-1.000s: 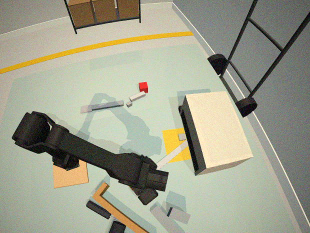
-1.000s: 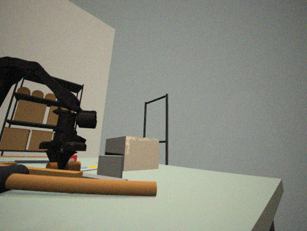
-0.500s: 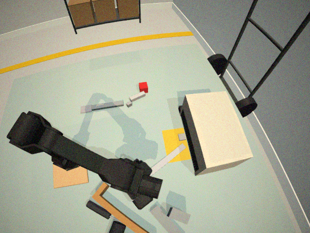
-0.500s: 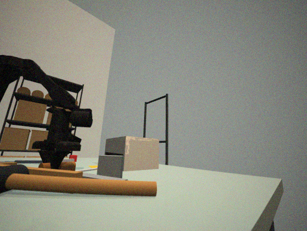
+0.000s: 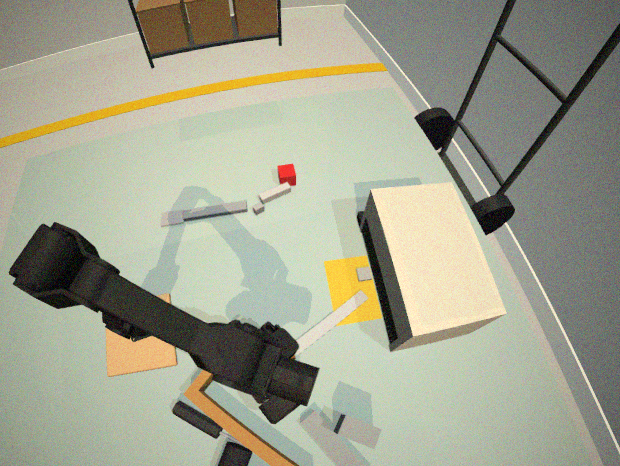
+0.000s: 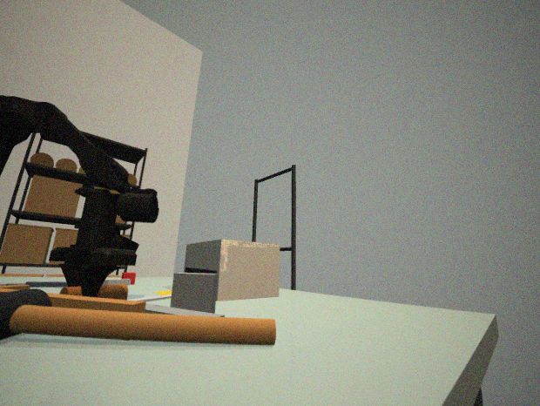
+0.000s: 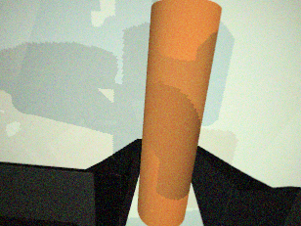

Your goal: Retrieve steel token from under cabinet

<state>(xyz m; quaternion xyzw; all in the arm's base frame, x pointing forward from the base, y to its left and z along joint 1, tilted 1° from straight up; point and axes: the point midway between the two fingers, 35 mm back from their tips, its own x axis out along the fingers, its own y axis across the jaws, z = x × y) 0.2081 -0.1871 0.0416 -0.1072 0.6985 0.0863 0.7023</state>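
The token [image 5: 364, 274], a small grey square, lies on the yellow marked area [image 5: 345, 273] by the front of the cream cabinet [image 5: 436, 255] [image 6: 248, 270]. Its right edge meets the cabinet's outline in the top view, so I cannot tell whether it is wholly clear. My gripper [image 6: 91, 293] [image 7: 164, 147] is shut on the orange round handle [image 7: 181, 72] [image 6: 114, 291] of a tool, low over the table. The tool's pale flat blade [image 5: 333, 320] reaches onto the yellow area, its tip a little apart from the token. The arm hides the fingertips in the top view.
An orange L-shaped bar [image 5: 240, 428] and a grey piece with a black band [image 5: 360, 430] lie near the arm. An orange square board [image 5: 142, 355] is beneath the arm. A grey bar [image 5: 215, 210], small pale blocks [image 5: 274, 192] and a red cube [image 5: 286, 174] lie farther back.
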